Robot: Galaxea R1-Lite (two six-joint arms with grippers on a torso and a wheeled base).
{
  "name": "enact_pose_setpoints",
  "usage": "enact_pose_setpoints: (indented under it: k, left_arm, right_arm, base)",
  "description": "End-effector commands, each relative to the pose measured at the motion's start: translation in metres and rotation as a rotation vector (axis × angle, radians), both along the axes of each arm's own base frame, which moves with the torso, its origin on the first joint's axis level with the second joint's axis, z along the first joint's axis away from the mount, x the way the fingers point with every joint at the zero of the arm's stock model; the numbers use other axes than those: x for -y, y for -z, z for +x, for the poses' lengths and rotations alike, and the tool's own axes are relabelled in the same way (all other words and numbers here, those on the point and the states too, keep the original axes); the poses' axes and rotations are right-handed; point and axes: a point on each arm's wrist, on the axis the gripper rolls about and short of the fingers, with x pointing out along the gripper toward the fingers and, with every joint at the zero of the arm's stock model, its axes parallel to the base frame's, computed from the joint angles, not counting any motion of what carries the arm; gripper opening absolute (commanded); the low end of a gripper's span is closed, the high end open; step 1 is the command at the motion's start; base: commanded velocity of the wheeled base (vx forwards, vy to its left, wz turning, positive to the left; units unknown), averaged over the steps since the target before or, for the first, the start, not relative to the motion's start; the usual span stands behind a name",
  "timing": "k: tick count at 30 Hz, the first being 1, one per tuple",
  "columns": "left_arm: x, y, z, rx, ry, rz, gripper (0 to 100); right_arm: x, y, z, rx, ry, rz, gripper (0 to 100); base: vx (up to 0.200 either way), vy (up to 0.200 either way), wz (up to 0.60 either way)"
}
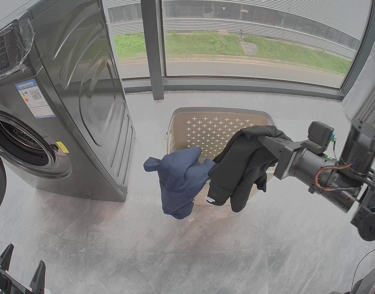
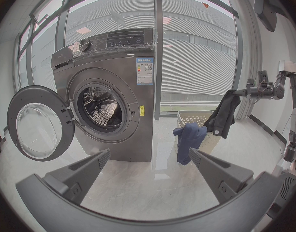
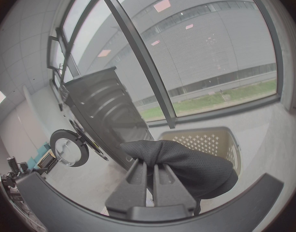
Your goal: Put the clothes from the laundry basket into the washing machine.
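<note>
Right gripper: jaws pinched tight on a fold of the black mesh-knit garment. The cloth bunches over the jaw tips. The rest hangs free below them, above the near right part of the beige plastic laundry basket with star-shaped perforations.

Navy blue garment: draped over the basket's near left rim, hanging outside toward the grey marbled floor, just beside the black one.

Left gripper: jaws spread wide, holding nothing; low, facing the dark grey front-loading washing machine.

Machine's round door stands open. Steel drum exposed, well apart from both garments.
</note>
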Motion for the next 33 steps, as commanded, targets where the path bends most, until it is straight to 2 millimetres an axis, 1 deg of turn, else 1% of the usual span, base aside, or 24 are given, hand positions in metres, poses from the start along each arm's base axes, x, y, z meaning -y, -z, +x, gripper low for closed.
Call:
enact_pose_setpoints:
  k: [1,5,7,11,14,20,26,33]
  left_arm:
    - [0.000,0.005,0.000,-0.001,0.002,0.001,100]
    - [0.000,0.005,0.000,0.000,0.002,0.001,100]
    - [0.000,0.005,0.000,-0.001,0.002,0.001,100]
    - [0.000,0.005,0.000,-0.003,0.002,-0.005,100]
    - [0.000,0.005,0.000,-0.003,0.003,0.004,100]
    - [0.000,0.005,0.000,-0.003,0.011,-0.001,100]
    - [0.000,0.005,0.000,-0.003,0.011,-0.001,100]
    - [0.000,0.005,0.000,-0.004,0.011,-0.002,100]
  right_arm:
    - [0.021,-0.031,-0.037,0.134,-0.031,0.036,0]
    - [0.025,-0.040,-0.044,0.172,-0.048,0.046,0]
    - [0.025,-0.040,-0.048,0.177,-0.068,0.049,0]
    - [0.023,-0.031,-0.053,0.149,-0.089,0.031,0]
    - [0.021,-0.028,-0.054,0.140,-0.102,0.025,0]
    - [0.017,-0.018,-0.061,0.115,-0.142,0.007,0]
    - [0.018,-0.014,-0.061,0.103,-0.141,-0.002,0]
    - [0.018,-0.014,-0.061,0.102,-0.145,0.004,0]
  base:
    - [0.000,0.000,0.00]
    - [0.000,0.000,0.00]
    - [-0.200,0.000,0.00]
    - [-0.200,0.000,0.00]
    - [-0.200,0.000,0.00]
    - [0.000,0.000,0.00]
    - [0.000,0.200,0.00]
    - [0.000,0.200,0.00]
